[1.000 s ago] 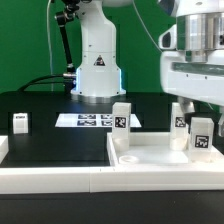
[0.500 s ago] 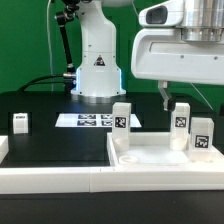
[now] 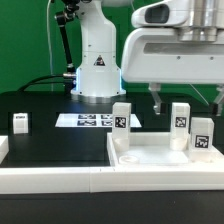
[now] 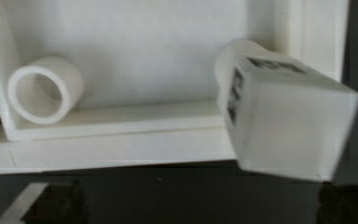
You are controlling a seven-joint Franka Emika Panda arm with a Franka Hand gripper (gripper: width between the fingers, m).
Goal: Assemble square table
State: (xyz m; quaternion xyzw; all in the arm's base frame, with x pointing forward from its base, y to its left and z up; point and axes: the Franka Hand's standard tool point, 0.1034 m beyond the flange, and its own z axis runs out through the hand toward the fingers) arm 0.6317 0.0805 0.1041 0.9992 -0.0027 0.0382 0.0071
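3 upright white tagged block legs (image 3: 121, 117) (image 3: 180, 116) (image 3: 201, 137) crowd the white rimmed plastic square slab (image 3: 150, 155). Gaps between them leave passage. The black table surface (image 3: 50, 140) lies open, holding 1 small white leg (image 3: 20, 122).

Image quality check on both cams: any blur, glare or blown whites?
Exterior view: evenly lit, soft overall; the white plastic square slab nearly blows out against the black surface, faint glare on the white robot base. Wrist view: close-up white tagged block leg is blurred, its tag unreadable; shading keeps the slab's edges visible.
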